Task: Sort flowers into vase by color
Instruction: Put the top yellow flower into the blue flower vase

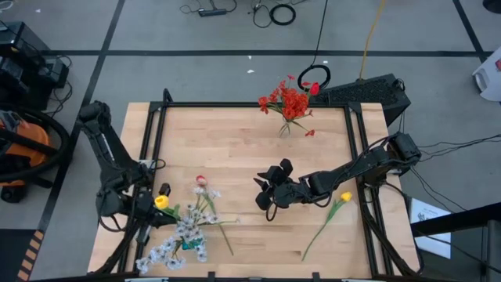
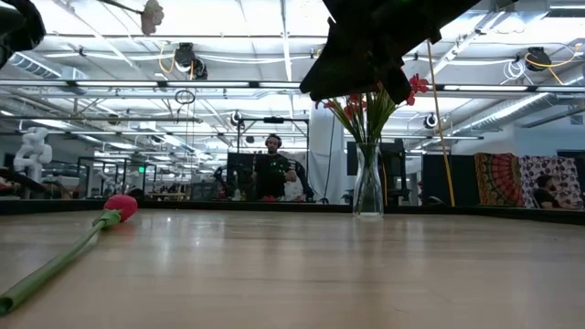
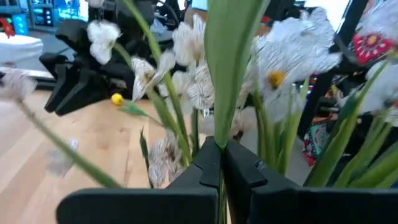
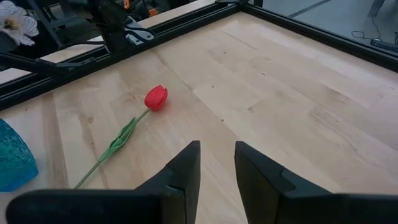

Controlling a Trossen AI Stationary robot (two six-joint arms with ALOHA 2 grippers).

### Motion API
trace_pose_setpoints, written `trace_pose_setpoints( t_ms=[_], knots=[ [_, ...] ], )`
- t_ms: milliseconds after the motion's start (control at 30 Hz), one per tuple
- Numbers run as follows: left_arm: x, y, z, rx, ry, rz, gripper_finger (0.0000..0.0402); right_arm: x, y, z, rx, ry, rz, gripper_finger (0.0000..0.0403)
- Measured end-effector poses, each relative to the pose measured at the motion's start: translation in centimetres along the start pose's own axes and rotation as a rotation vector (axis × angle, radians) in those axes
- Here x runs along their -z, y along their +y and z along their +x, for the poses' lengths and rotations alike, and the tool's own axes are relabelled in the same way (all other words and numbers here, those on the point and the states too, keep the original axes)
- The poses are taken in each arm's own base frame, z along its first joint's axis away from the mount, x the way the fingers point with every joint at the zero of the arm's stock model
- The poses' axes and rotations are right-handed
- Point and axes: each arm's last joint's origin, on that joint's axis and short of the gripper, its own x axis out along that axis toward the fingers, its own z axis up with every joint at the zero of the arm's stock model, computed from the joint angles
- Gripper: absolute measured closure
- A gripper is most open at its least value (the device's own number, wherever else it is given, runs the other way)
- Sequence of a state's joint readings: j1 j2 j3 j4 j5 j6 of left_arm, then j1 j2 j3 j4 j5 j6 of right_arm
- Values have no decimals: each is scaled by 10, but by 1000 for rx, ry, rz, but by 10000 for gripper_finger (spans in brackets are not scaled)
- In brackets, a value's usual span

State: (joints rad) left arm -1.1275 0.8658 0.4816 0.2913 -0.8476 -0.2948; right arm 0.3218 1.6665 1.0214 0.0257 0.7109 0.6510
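Note:
My left gripper [image 1: 154, 207] is near the table's left near corner, shut on a green stalk among the white blossoms [image 3: 283, 59]. A white spray [image 1: 182, 235] spreads beside it, with a yellow bud [image 1: 161, 201] close by. A red tulip [image 1: 201, 182] lies flat on the wood [image 4: 155, 98]. My right gripper [image 1: 264, 196] hovers open at mid-table [image 4: 216, 163], touching nothing, with the red tulip ahead of it. A yellow tulip [image 1: 344, 197] lies on the table by the right arm. A clear vase [image 2: 367, 183] holds red flowers [image 1: 291, 100] at the far edge. My left gripper pinches a broad green stalk or leaf [image 3: 219, 140] between its two fingers [image 3: 245, 171]. The green blade rises straight out from between them, with white blossoms all around it. I cannot tell which flower it belongs to, nor whether it is lifted clear.
A teal object [image 4: 12, 163] stands near the white spray [image 1: 190, 245]. A black frame [image 1: 258, 105] borders the table. Bare wood [image 1: 227, 149] lies between the vase and the red tulip. A person [image 2: 272, 174] sits far behind the table.

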Motion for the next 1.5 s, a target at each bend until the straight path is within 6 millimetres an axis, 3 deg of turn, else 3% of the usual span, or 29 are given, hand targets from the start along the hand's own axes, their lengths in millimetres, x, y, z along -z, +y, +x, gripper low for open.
trace_pose_setpoints(
  t_ms=[600, 1133, 1500],
  knots=[
    [54, -15, 27, -79, 163, 117, 393, 0, 0, 0, -1, 0, 0, 312],
    [56, -16, 29, -82, 164, 121, 392, 0, 0, 0, -1, 0, 0, 312],
    [57, -15, 28, -86, 175, 140, 295, 0, 1, 0, -4, -4, 10, 312]
  ],
)
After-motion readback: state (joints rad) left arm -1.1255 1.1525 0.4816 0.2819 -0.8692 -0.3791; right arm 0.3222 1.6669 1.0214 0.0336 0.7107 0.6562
